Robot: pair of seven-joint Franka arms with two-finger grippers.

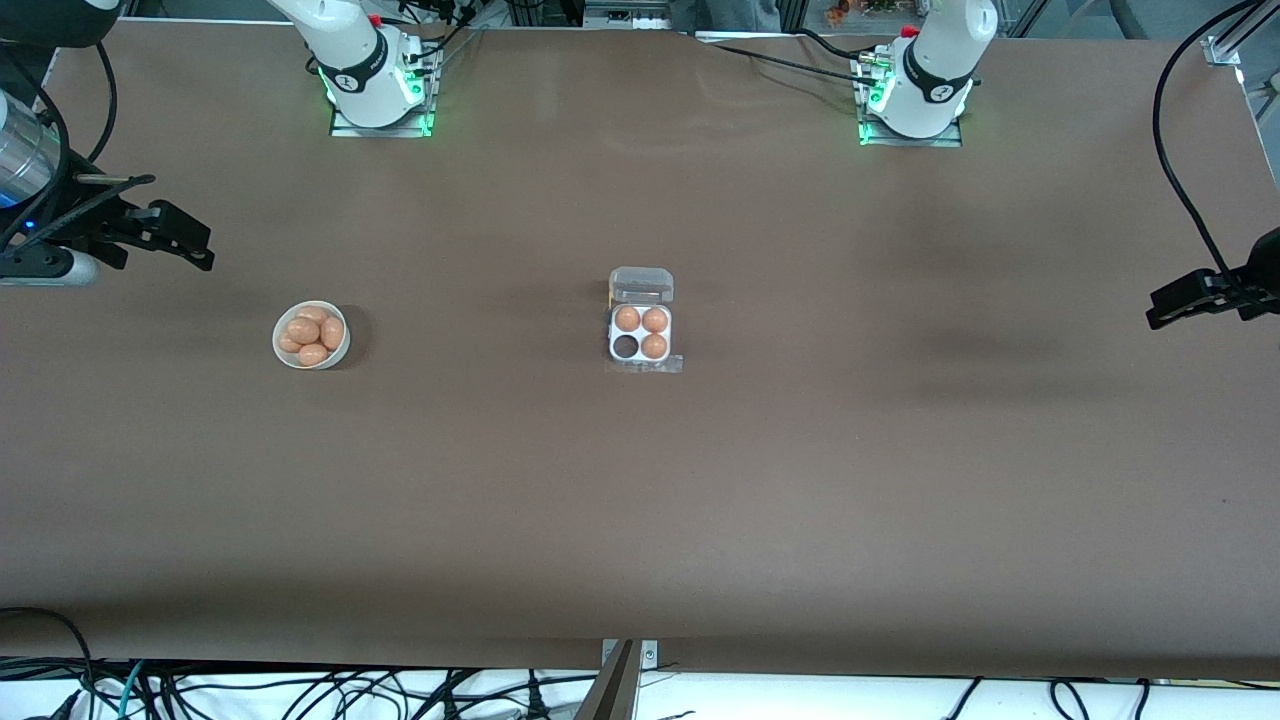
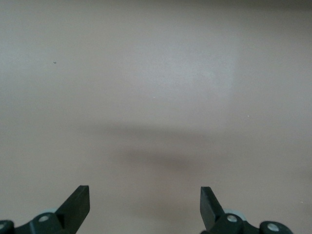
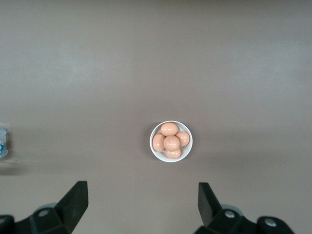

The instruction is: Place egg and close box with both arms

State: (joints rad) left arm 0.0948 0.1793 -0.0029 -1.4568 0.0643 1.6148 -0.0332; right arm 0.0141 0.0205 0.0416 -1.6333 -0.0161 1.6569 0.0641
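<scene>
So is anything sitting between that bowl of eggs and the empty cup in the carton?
Nothing visible does. Only bare table lies between the bowl of eggs and the box, whose lid stands open over its one empty cell.

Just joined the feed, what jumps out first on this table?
The open box at mid-table: three brown eggs in it and one dark empty cell, clear lid laid back. Toward the right arm's end sits a white bowl heaped with more eggs. The left gripper and right gripper hang open and empty above the table's ends.
</scene>
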